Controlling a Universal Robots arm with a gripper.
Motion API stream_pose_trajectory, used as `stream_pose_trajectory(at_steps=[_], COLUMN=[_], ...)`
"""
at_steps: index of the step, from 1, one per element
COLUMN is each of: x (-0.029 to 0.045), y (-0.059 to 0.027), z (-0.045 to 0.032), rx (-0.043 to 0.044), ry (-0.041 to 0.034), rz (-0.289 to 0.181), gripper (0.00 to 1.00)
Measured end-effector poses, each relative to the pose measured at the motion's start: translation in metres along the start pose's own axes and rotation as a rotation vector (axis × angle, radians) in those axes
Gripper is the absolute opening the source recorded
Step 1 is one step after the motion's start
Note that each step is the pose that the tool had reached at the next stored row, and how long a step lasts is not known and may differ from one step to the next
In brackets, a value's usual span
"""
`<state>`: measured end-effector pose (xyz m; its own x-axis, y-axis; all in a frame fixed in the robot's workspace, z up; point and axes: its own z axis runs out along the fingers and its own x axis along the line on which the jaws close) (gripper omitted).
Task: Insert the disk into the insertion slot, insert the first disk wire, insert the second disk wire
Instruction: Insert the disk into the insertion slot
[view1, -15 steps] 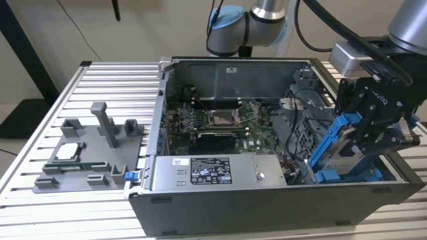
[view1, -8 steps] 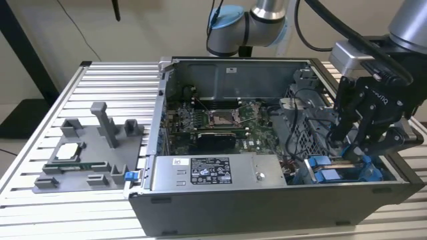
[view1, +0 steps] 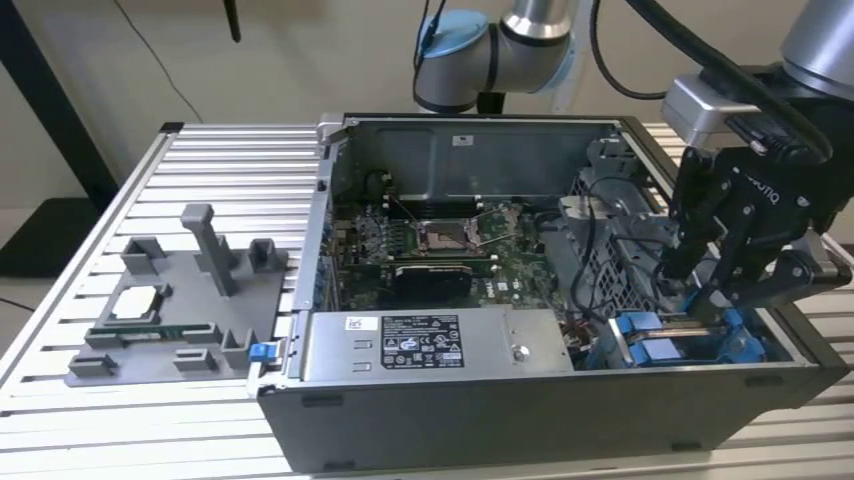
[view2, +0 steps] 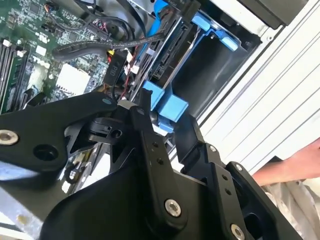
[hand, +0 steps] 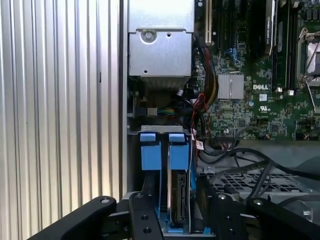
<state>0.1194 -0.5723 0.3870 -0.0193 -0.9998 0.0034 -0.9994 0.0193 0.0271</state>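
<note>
Down inside the case, gripper wide open above the disk in the insertion slot, black cables crowding alongside

Arm bent over, pincer pointing steeply downward.

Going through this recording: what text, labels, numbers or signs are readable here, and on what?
Label on the power-supply box: print too small to read.
Small white sticker on the back wall of the case: too small to read.
Lettering on the body of the gripper: blurred and partly hidden.
White markings on the motherboard: too small to quote reliably.
</note>
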Motion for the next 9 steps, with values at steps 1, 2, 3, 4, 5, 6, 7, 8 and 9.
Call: stream_pose_trajectory(at_steps=[1, 2, 3, 4, 5, 6, 7, 8, 9], x=[0.0000, -0.0003, -0.0008, -0.0018, -0.0028, -0.0038, -0.0051, -0.0066, -0.0085], y=[0.0002, 0.0003, 0.0005, 0.0008, 0.0012, 0.0015, 0.0019, 0.0021, 0.0023], z=[-0.0021, -0.0035, -0.0042, -0.0045, -0.0051, -0.0057, -0.0062, -0.0066, -0.0070], rx=[0.0000, 0.0000, 0.0000, 0.0000, 0.0000, 0.0000, 0.0000, -0.0001, 0.0000], ry=[0.0002, -0.0001, -0.0011, -0.0024, -0.0035, -0.0049, -0.0062, -0.0069, -0.0077], rz=[0.000, 0.000, 0.000, 0.000, 0.000, 0.000, 0.000, 0.000, 0.000], gripper=[1.00, 1.00, 1.00, 1.00, 1.00, 1.00, 1.00, 1.00, 1.00])
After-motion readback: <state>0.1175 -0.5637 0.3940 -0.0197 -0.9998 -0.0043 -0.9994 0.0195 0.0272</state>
